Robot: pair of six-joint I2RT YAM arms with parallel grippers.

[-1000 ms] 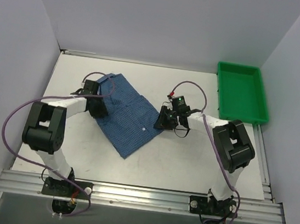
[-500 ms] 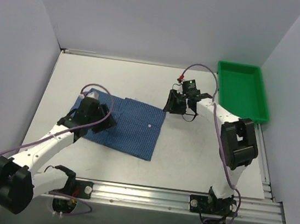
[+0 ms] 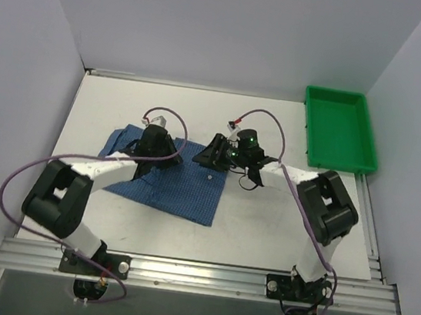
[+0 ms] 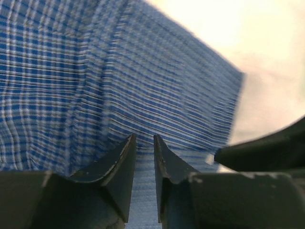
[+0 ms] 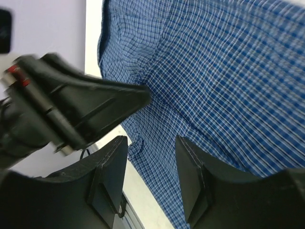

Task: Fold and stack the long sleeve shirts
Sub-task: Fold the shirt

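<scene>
The blue fine-checked cloth button-up shirt (image 3: pixel 183 189) lies folded flat on the white table (image 3: pixel 280 221), left of centre in the top view. The left gripper (image 3: pixel 170 156) stands over the shirt's upper part. In the left wrist view you see its fingers (image 4: pixel 119 167) with only a narrow slit between them, close to the cloth; you cannot tell whether any fabric is pinched. The right gripper (image 3: pixel 207 155) sits at the shirt's upper right corner. Its fingers (image 5: pixel 107 176) stand clearly apart, with nothing held between them. The green rectangular plastic tray (image 3: pixel 337 135) lies well apart at the upper right of the frame.
</scene>
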